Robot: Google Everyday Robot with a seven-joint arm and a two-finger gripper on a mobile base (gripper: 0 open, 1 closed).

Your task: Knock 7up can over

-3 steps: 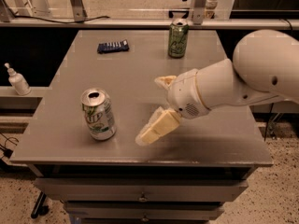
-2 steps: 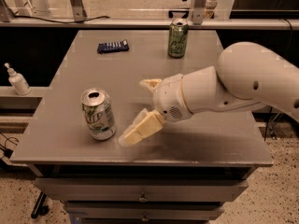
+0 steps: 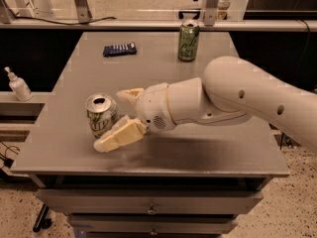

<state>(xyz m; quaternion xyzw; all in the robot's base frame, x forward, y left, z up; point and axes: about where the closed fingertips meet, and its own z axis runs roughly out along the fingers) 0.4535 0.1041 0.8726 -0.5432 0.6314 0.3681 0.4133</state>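
The 7up can [image 3: 100,114], white and silver with green lettering and an open silver top, stands upright at the front left of the grey table [image 3: 163,152]. My gripper [image 3: 113,119] is right beside the can on its right, open. The near cream finger [image 3: 118,136] lies low in front of the can's base. The far finger [image 3: 128,94] sits behind the can's upper right. The can stands between the two fingers. I cannot tell whether the fingers touch it.
A darker all-green can [image 3: 188,40] stands at the back of the table. A dark blue packet [image 3: 119,49] lies at the back left. A white pump bottle [image 3: 19,85] stands on a lower shelf to the left. Drawers [image 3: 148,207] sit under the table front.
My arm has swept left across the table, bringing the gripper from about mid-table up against the 7up can. The can still stands upright in the same spot.
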